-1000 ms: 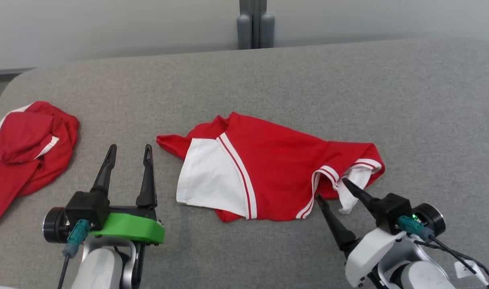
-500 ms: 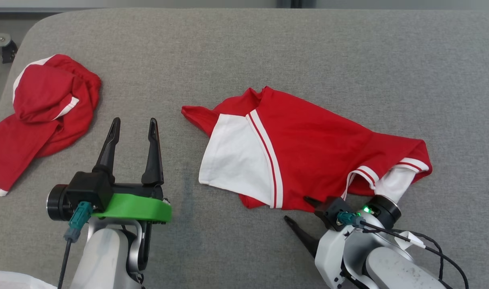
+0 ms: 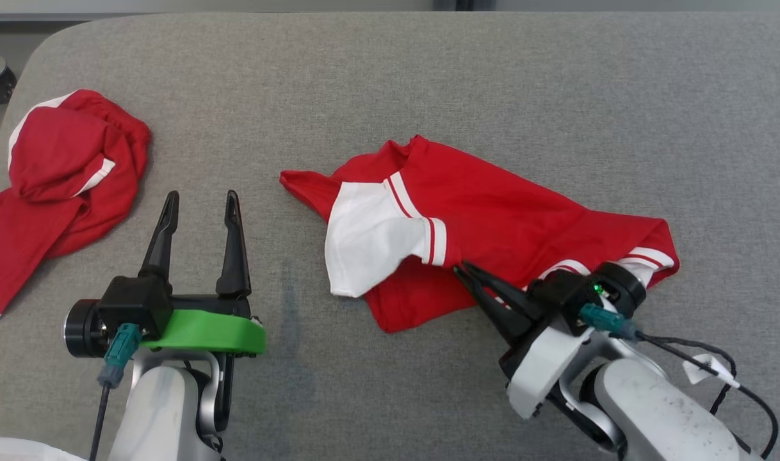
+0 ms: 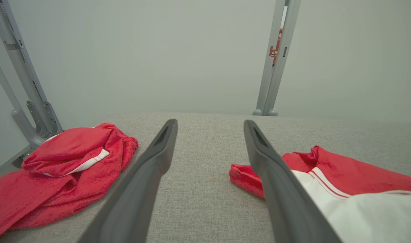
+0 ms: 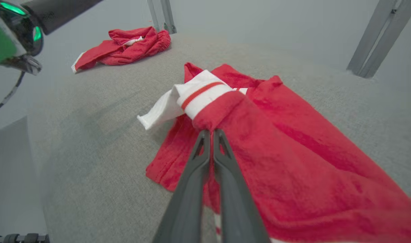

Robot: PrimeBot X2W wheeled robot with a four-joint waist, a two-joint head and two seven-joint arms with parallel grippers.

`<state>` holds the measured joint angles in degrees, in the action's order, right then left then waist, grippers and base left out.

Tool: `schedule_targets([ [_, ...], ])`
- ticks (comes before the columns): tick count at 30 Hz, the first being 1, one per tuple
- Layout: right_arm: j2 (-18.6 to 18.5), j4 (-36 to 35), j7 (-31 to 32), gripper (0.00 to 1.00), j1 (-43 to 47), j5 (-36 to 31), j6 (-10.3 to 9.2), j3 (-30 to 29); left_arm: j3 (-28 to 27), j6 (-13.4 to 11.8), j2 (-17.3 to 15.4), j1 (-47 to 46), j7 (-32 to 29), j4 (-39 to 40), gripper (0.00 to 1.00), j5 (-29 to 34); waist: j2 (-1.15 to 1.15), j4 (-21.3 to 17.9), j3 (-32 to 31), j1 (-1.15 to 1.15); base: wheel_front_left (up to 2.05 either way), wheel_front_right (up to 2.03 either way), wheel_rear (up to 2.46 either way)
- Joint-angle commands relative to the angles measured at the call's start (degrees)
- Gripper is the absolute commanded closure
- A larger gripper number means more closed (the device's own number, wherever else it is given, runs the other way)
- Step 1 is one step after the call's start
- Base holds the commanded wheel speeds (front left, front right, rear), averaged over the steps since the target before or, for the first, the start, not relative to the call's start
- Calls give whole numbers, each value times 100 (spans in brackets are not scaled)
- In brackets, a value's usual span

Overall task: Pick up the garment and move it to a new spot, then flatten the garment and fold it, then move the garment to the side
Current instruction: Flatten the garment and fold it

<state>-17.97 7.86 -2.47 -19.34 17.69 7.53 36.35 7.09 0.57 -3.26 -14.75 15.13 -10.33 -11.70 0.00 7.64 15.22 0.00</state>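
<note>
Two fingers of the right end effector [image 3: 462, 270], apart a second ago, are clamped on a fold of the red-and-white garment [image 3: 511, 211] on the bench [image 3: 428, 77], bunching its white panel: the pick-up has begun. Right arm reaches low, angled leftward over the cloth; left end effector [image 3: 198, 195] hovers nearby, fingers apart.

Two garments, middle garment [image 3: 505, 211] and left garment [image 3: 57, 173]; two hands [image 3: 201, 195] [image 3: 462, 269].

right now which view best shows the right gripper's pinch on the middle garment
The right wrist view: the right gripper is shut on a red fold of the garment, seen close. The head view shows it from above, smaller; the left wrist view catches the garment's white-sleeve end.
</note>
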Motion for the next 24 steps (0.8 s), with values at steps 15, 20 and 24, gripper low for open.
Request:
schedule_targets([
  [15, 466, 332, -397, 100, -555, 251, -8, -3278, -36, 79, 14, -192, 3, 58, 0, 210, 0, -228, 341, 0, 0, 0, 0],
  [20, 584, 1090, -503, 100, -704, 349, -8, -4295, -6, 86, 19, -276, 3, 62, 0, 229, 0, -185, 503, 0, 0, 0, 0],
  [24, 601, 1740, -632, 100, -725, 513, -8, -4799, 19, 80, 24, -315, 2, 52, 0, 244, 0, -177, 576, 0, 0, 0, 0],
])
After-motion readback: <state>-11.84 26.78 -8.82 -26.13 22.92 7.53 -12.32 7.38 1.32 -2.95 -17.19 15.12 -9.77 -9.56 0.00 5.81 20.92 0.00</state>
